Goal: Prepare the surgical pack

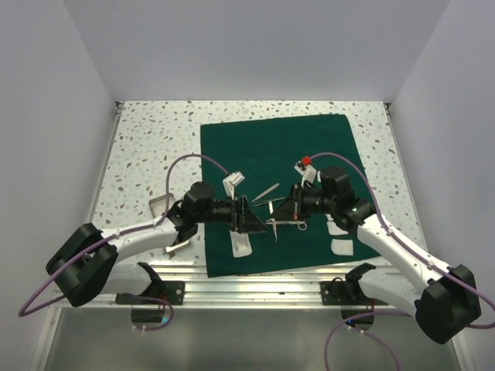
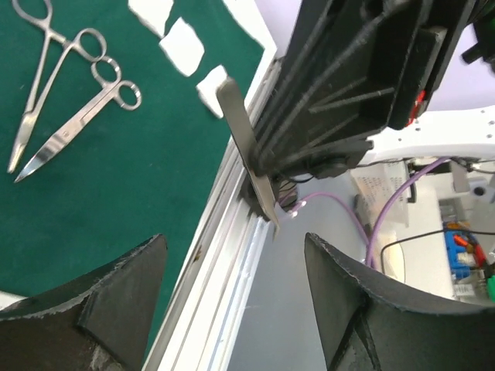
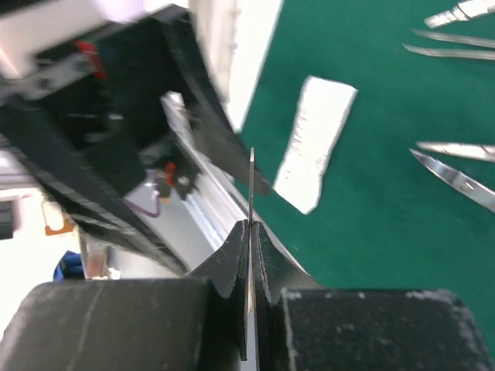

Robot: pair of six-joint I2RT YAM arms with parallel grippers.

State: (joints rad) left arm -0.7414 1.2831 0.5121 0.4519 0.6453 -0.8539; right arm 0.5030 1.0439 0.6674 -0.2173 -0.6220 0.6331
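The surgical pack, a dark green cloth (image 1: 278, 147), lies spread flat on the speckled table; it also shows in the left wrist view (image 2: 116, 178) and the right wrist view (image 3: 387, 224). My right gripper (image 3: 251, 232) is shut on a thin flat metal instrument (image 3: 251, 185), held edge-on above the cloth's near part. That blade (image 2: 247, 147) shows in the left wrist view, just ahead of my left gripper (image 2: 232, 309), which is open and empty. In the top view the two grippers face each other, left (image 1: 246, 216) and right (image 1: 288, 209), a short gap apart.
Two ring-handled steel instruments (image 2: 73, 124) lie on the cloth, with tweezers (image 1: 267, 191) and a white packet (image 3: 313, 143) nearby. The red piece farther back is part of my right arm. White gauze pads (image 1: 341, 247) lie on the right part of the cloth. The aluminium rail (image 1: 255, 287) borders the near edge.
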